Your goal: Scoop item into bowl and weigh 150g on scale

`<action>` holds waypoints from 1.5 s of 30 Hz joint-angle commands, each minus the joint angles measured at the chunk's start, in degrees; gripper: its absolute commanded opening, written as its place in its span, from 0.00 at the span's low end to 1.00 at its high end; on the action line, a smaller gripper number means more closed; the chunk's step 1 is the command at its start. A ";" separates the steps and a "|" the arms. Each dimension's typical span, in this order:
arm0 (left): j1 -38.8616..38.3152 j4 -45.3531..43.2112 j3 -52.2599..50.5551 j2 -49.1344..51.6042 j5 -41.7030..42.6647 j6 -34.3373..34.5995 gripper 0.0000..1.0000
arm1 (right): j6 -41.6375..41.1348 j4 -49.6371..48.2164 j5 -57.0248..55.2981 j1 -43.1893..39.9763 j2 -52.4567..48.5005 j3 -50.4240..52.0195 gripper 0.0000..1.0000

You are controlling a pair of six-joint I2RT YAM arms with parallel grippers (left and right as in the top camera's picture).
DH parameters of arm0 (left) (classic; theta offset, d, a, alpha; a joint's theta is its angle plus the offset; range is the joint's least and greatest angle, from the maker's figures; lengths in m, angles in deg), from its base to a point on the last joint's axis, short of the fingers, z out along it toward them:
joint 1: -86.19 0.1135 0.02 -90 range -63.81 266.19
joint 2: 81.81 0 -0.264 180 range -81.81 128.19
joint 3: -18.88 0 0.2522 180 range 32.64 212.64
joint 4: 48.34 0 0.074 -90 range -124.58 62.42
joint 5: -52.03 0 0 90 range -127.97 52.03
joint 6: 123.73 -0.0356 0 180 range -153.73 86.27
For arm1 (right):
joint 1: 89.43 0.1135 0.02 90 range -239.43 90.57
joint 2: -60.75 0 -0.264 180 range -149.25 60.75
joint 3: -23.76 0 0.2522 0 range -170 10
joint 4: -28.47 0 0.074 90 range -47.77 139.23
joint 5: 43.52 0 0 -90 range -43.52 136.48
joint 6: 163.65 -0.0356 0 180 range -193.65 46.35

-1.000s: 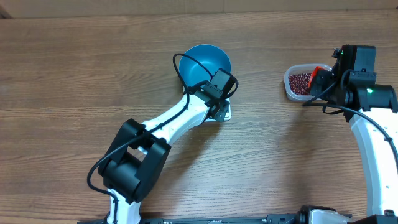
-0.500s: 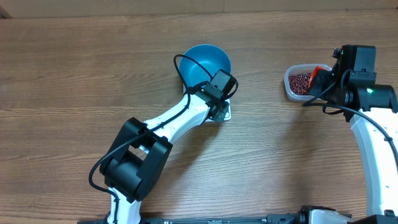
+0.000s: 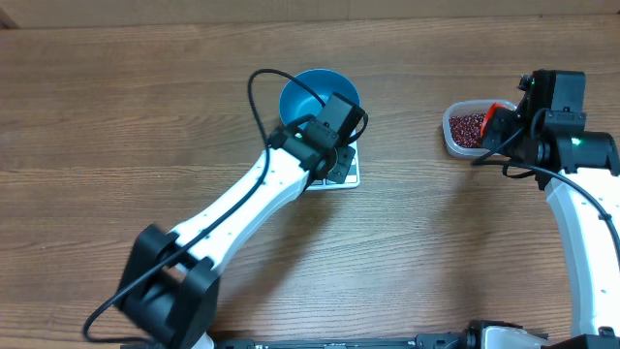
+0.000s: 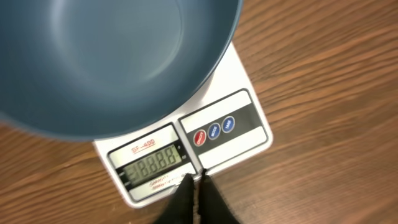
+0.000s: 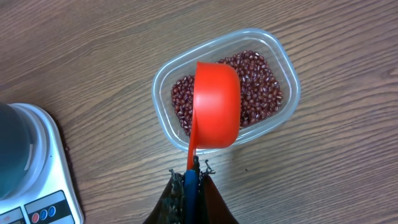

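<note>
Your left jaws are pinched together with nothing between them. Their tips are well above the front edge of the scale (image 4: 245, 78) and its display (image 4: 152, 163), which reads all eights. Ahead of them the blue bowl (image 4: 112, 62) sits on the scale. Your right jaws are clenched on the handle of a red scoop (image 5: 216, 102). The scoop is just ahead of them, over the clear tub (image 5: 161, 87) of beans (image 5: 261, 93) on the bench (image 5: 93, 50).
</note>
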 commanded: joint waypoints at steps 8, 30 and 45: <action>0.98 5.40 1.16 -7.69 0.22 0.00 0.99 | 0.15 -0.35 0.07 -0.33 0.02 -0.85 0.04; 11.34 11.65 1.11 -18.40 8.17 -10.56 1.00 | 1.86 -0.11 -1.07 -0.33 0.02 -0.85 0.04; 11.32 11.87 1.11 -18.27 8.15 -15.63 1.00 | 7.56 -0.59 -8.96 -0.35 -2.45 -0.81 0.04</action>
